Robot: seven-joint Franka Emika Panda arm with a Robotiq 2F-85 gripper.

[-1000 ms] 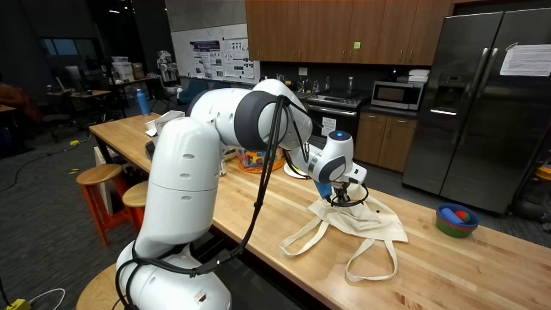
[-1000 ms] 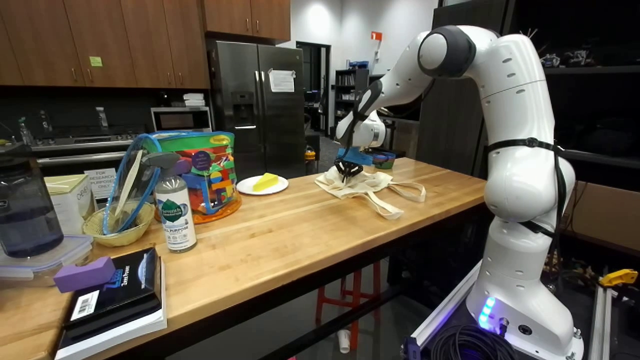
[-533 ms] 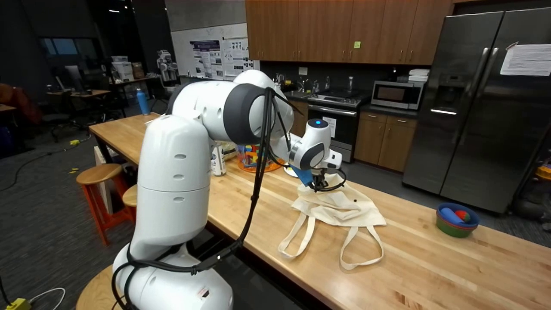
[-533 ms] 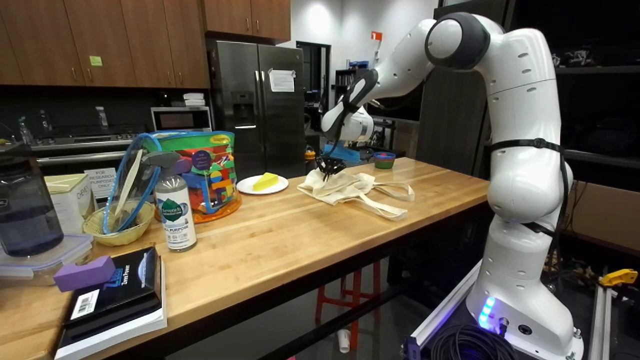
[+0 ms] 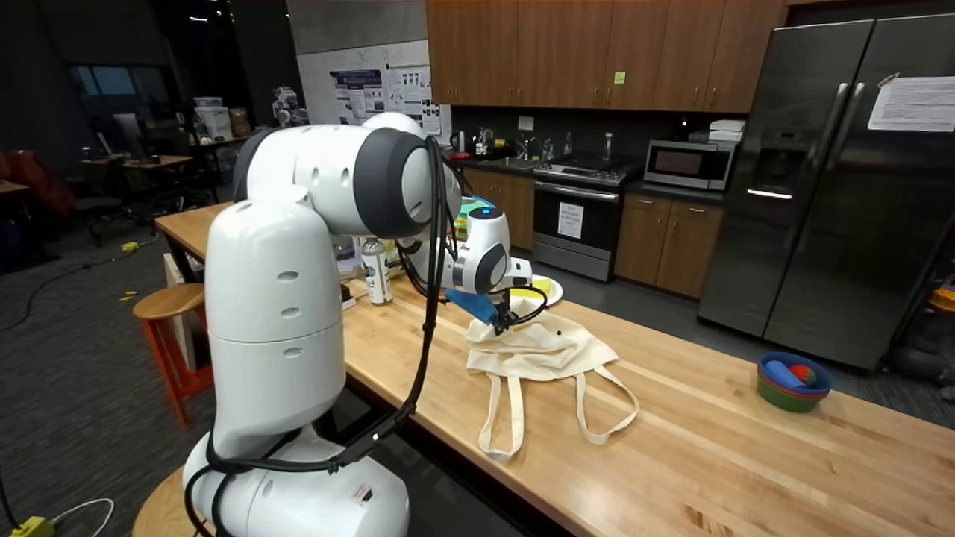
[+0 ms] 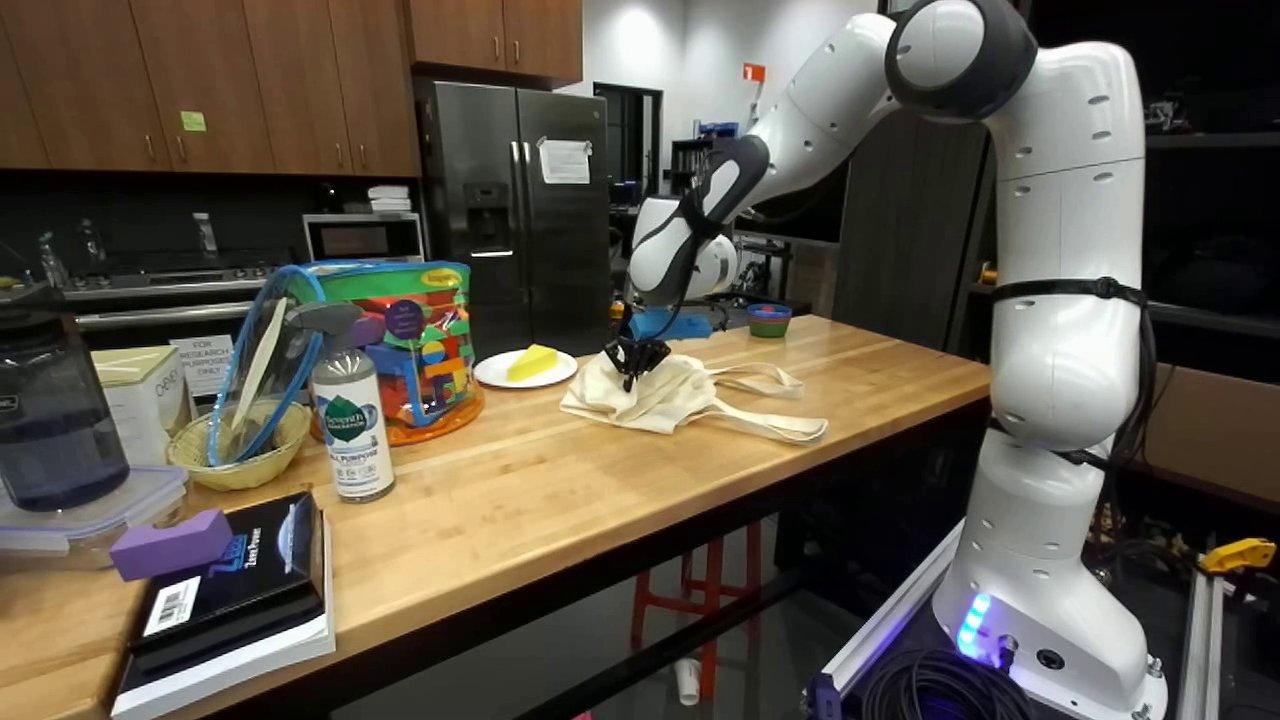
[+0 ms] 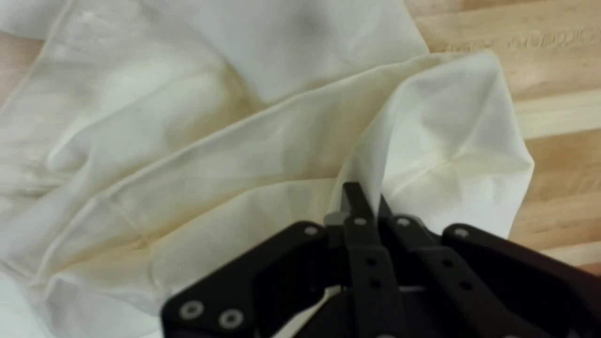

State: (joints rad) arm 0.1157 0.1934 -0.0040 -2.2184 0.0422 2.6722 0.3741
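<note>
The counter (image 6: 560, 480) is pale wood in long strips. In an exterior view, brown wooden cabinets (image 5: 552, 52) hang on the far side above a steel-and-black oven (image 5: 597, 224), and a dark steel refrigerator (image 5: 791, 239) stands far right. A cream cloth tote bag (image 5: 548, 350) lies crumpled on the counter, its 2 straps (image 5: 516, 414) spread toward the near edge. The black 2-fingered gripper (image 7: 371, 206) is closed tight on a fold of it. In an exterior view, a round white plate (image 6: 490, 374) bearing a yellow wedge (image 6: 532, 362) sits near the bag's left side; at the far right rest nested blue and green bowls (image 6: 768, 327). At left, a clear spray bottle (image 6: 348, 430) is labelled "Seventh Generation", "All Purpose". A white sheet (image 6: 203, 365) on the oven reads "For Research Purposes Only"; the print on the refrigerator's paper (image 5: 912, 104) is too small to read.
</note>
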